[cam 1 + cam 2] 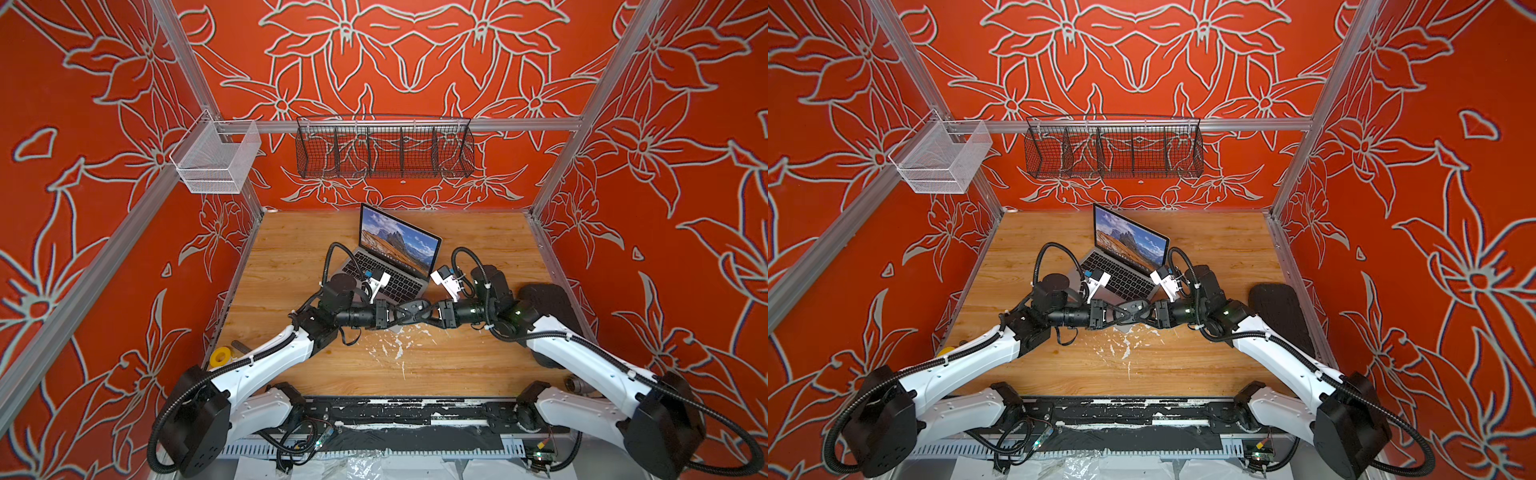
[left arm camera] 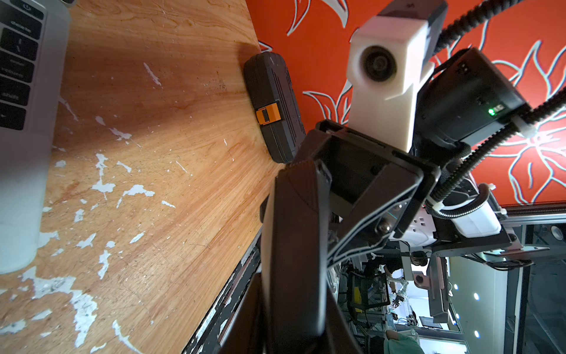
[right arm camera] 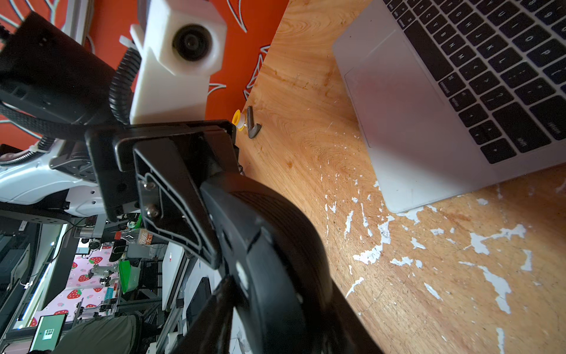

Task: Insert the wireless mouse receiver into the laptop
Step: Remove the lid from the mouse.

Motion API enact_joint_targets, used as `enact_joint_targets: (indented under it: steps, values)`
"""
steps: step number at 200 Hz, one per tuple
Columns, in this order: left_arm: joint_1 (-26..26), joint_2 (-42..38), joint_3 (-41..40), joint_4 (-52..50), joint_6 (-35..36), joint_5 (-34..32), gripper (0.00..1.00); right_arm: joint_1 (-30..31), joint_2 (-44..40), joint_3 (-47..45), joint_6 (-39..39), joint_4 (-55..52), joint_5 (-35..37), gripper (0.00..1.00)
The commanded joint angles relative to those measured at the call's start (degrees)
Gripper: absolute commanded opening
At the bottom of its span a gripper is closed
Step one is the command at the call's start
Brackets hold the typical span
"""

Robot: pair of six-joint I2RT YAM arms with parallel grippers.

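Note:
The open silver-grey laptop [image 1: 399,257] [image 1: 1125,257] stands at the table's middle, its front corner showing in the right wrist view [image 3: 428,107]. Just in front of it, both arms meet over a black oval mouse [image 1: 413,306] [image 1: 1133,308]. My left gripper [image 1: 397,313] [image 2: 291,331] is shut on the mouse [image 2: 294,230]. From the other side my right gripper [image 1: 430,311] [image 3: 275,331] straddles the mouse [image 3: 275,230], and a light gap shows beside one finger. I cannot make out the wireless mouse receiver in any view.
A black case [image 1: 548,307] [image 2: 275,110] with an orange latch lies along the table's right edge. A yellow tape roll [image 1: 219,356] and a grey piece [image 3: 252,125] sit at the left edge. A black wire basket [image 1: 384,149] and a white mesh basket [image 1: 216,158] hang above.

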Motion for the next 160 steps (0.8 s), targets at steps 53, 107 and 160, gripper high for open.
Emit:
enact_joint_targets:
  steps: [53, 107, 160]
  values:
    - [-0.2, -1.4, 0.8, -0.7, 0.0, 0.2, 0.0, 0.4, 0.7, 2.3, -2.0, -4.6, 8.0, 0.33]
    - [-0.1, -0.7, -0.2, 1.9, -1.5, 0.8, 0.0, 0.3, -1.0, 1.7, -1.0, -4.0, 7.2, 0.44]
    - [0.0, -0.7, -0.5, 1.4, -1.3, 0.6, 0.0, 0.3, -2.2, 1.6, -1.4, -4.7, 7.4, 0.5]
